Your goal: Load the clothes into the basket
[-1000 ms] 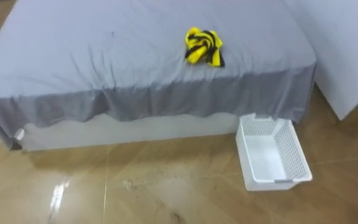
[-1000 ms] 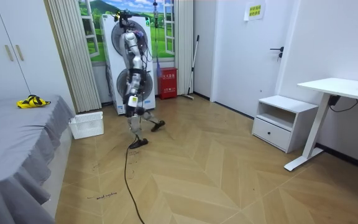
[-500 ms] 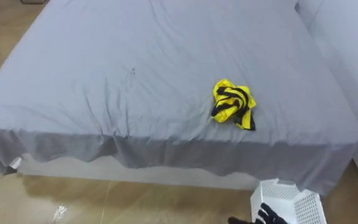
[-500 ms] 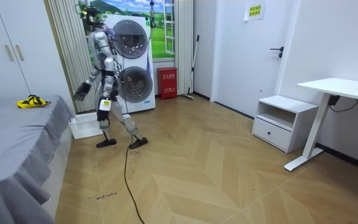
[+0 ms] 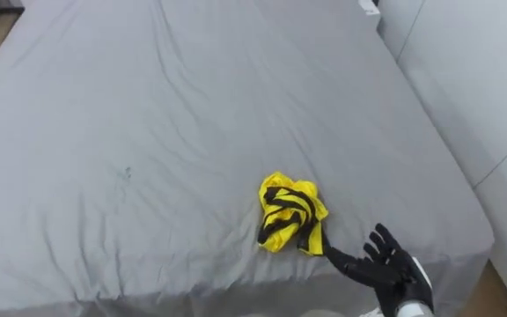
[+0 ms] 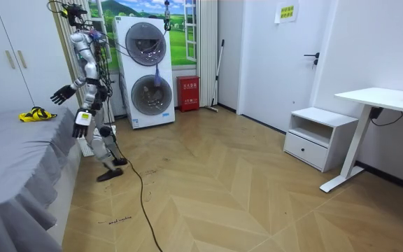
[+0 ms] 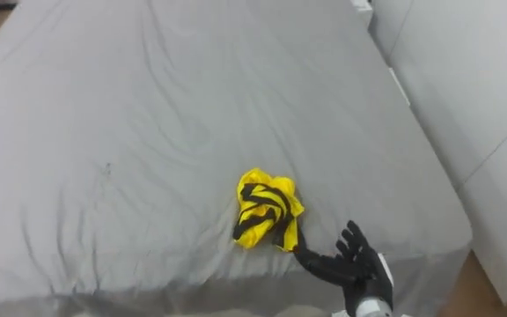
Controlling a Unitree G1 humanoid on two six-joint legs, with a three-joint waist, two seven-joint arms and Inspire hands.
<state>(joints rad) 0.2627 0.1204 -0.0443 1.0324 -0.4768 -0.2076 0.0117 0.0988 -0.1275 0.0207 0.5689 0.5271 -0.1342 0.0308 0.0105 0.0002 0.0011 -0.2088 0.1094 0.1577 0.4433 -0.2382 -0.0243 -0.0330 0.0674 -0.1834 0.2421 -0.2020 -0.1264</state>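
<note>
- Step in hand: the reach for the clothes. The robot stands at the near edge of the bed (image 5: pixel 130 106), and its right hand (image 5: pixel 394 271) hovers low over the sheet's near right corner.
- The right hand holds nothing. Its fingers (image 5: pixel 382 239) are spread apart, and the thumb stretches left toward the yellow-and-black cloth (image 5: pixel 290 214).
- The thumb tip lies just beside the cloth's near right edge. I cannot tell whether it touches.
- The cloth lies bunched in a small heap on the bed, to the right of the middle and close to the near edge. It has not been lifted.
- In the room view the left hand (image 6: pixel 80 124) hangs low beside the robot's hip. I cannot tell how it is set.
- Next move, as I judge it: slide the right hand left and down onto the heap, then curl the fingers round a good bunch of fabric. After that, lift and carry it to the basket. A grip on one loose fold may leave the rest trailing.
- Surface: a grey sheet with soft creases, draped over the bed's edge. It may drag up with the cloth.
- Room: a wooden herringbone floor (image 6: pixel 243 196) and a stacked washer and dryer (image 6: pixel 145 73) behind the robot. A white desk (image 6: pixel 387 96) and a small cabinet (image 6: pixel 312 136) stand well apart on the room view's right.
</note>
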